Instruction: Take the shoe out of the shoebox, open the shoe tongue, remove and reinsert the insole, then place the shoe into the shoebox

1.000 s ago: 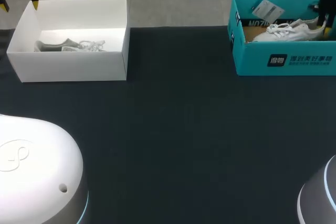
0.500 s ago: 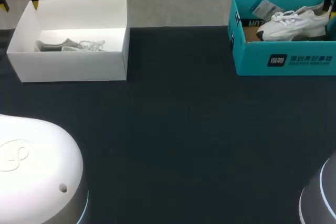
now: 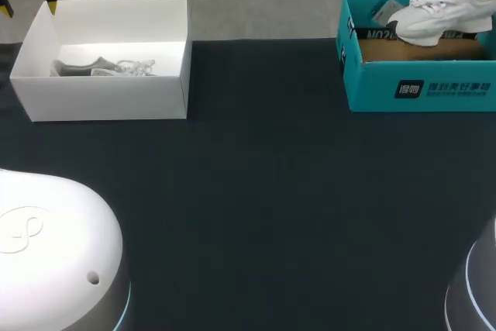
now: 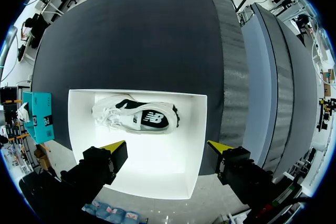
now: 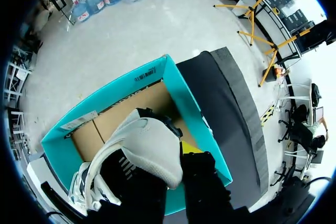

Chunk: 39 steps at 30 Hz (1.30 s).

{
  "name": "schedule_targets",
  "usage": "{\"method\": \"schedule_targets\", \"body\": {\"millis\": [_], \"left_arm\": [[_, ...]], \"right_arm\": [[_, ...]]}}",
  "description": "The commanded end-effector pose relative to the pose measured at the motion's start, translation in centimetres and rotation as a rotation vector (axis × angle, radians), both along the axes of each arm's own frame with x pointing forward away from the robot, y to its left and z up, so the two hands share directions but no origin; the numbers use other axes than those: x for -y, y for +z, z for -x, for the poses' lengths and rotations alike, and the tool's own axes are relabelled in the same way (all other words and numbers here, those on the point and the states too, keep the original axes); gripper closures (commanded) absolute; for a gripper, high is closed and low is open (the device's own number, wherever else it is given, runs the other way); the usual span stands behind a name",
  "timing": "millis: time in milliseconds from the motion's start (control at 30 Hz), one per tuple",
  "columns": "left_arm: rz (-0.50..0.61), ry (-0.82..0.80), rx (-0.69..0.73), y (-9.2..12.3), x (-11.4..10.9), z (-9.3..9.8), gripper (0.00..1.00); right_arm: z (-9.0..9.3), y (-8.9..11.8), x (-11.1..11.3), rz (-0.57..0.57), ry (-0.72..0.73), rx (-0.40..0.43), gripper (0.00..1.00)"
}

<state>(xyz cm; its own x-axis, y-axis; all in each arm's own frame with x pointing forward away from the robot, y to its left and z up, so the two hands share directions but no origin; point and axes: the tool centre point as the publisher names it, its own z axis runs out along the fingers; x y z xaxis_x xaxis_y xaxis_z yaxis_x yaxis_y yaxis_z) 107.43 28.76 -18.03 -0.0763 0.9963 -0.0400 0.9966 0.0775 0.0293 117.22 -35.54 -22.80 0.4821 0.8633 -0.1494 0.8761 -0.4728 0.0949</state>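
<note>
A white sneaker (image 3: 438,15) hangs above the open teal shoebox (image 3: 418,89) at the table's far right. My right gripper (image 5: 169,159) is shut on its heel; in the right wrist view the sneaker (image 5: 142,148) hangs toe-down over the teal shoebox (image 5: 185,98). A second white and black sneaker (image 4: 139,119) lies on its side in the white box (image 3: 108,98) at the far left. My left gripper (image 4: 167,148) hovers open above the white box (image 4: 157,169), at its far left corner in the head view (image 3: 29,7), holding nothing.
Brown cardboard lining (image 3: 422,49) and a paper tag (image 3: 384,12) lie inside the teal shoebox. The dark table cloth (image 3: 263,191) stretches between the two boxes. White arm bases (image 3: 54,253) fill the near corners.
My right gripper has lifted the white sneaker up out of the teal shoebox, heel first. The left arm has stayed still.
</note>
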Motion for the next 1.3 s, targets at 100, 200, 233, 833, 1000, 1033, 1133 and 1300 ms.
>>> {"method": "schedule_targets", "body": {"millis": [100, 200, 233, 833, 1000, 1033, 1133, 1300], "left_arm": [[-0.003, 0.001, 0.003, 0.0, 0.0, 0.1, 0.0], [-0.003, 0.001, 0.003, 0.0, 0.0, 0.1, 0.0], [-0.003, 0.001, 0.003, 0.0, 0.0, 0.1, 0.0], [-0.003, 0.001, 0.003, 0.0, 0.0, 0.1, 0.0], [-0.003, 0.001, 0.003, 0.0, 0.0, 0.1, 0.0], [-0.003, 0.001, 0.003, 0.0, 0.0, 0.1, 0.0], [-0.003, 0.001, 0.003, 0.0, 0.0, 0.1, 0.0], [-0.003, 0.001, 0.003, 0.0, 0.0, 0.1, 0.0]], "right_arm": [[0.6, 4.7, 0.5, 0.018, 0.018, 0.008, 1.0], [0.5, 6.5, 0.8, 0.036, 0.028, 0.019, 1.0], [0.5, 7.0, 0.8, 0.038, 0.029, 0.022, 1.0], [0.5, 12.3, -0.2, 0.02, 0.044, 0.062, 1.0], [0.5, 12.3, -0.2, 0.02, 0.044, 0.062, 1.0], [0.5, 12.3, -0.2, 0.02, 0.044, 0.062, 1.0], [0.5, 12.3, -0.2, 0.02, 0.044, 0.062, 1.0], [0.5, 12.3, -0.2, 0.02, 0.044, 0.062, 1.0]]}}
